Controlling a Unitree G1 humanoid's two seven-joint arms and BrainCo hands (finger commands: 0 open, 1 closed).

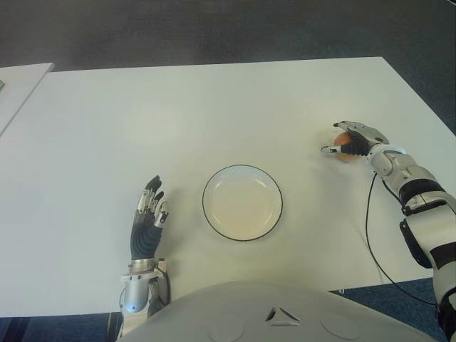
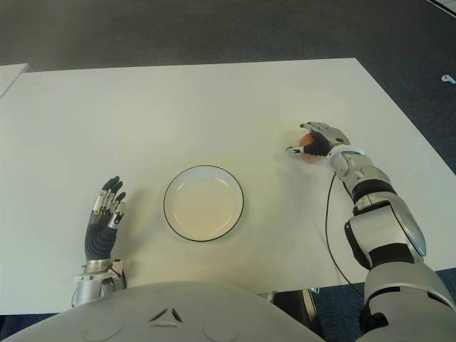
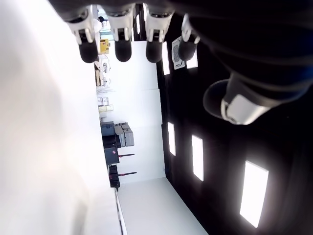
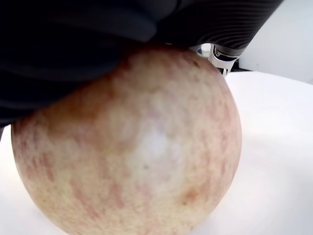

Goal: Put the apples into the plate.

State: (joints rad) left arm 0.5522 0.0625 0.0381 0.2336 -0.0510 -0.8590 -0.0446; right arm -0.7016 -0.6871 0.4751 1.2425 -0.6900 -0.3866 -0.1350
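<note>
1. The apple (image 4: pixel 132 147) sits out on the robot's right side of the counter (image 1: pixel 214 107), well apart from the plate (image 1: pixel 242 202), and the right hand (image 1: pixel 349 145) is draped over it. The right wrist view shows the palm pressed on the fruit's top, so I read it as grasping the apple.
2. Only this one apple shows; the plate is bare inside.
3. The step looks like the pick-up: grip on, fruit apparently down on the counter.
4. Next move, by my reading: lift clear, carry it toward the robot's left to the plate, lower inside the dark rim, then let go gently. It's round and could roll.
5. The left hand (image 1: pixel 147 222) shows left of the plate, fingers straight, holding nothing.
6. White counter, dark carpeted floor (image 1: pixel 214 28) beyond, and a black cable (image 1: pixel 370 235) trailing beside the right arm.
</note>
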